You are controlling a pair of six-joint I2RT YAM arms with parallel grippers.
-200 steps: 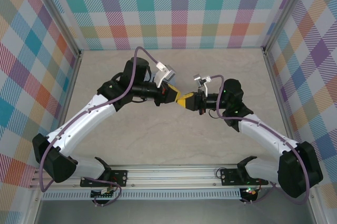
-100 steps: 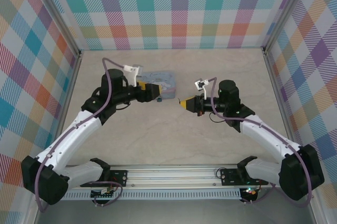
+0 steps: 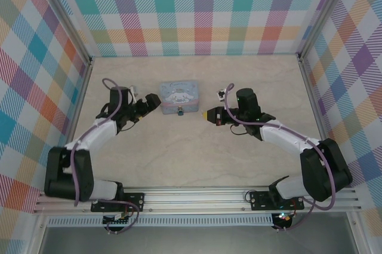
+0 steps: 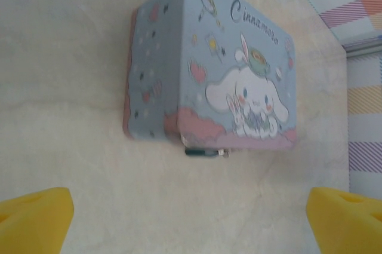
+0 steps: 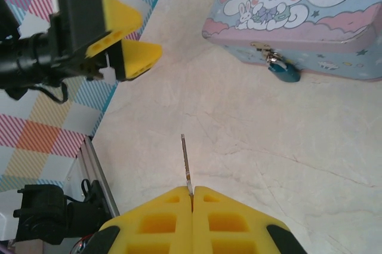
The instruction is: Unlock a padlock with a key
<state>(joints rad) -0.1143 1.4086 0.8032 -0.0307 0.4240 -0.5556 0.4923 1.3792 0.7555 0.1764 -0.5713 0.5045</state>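
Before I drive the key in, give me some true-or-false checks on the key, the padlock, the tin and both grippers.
1. The right gripper is shut on the key. True.
2. The key's tip is inside the padlock. False: the key is well apart from the padlock, over bare table.
3. The left gripper is clamped on the tin. False: its jaws stand wide open, apart from the tin and holding nothing.
4. The padlock hangs at the tin's front edge, on its clasp. True.
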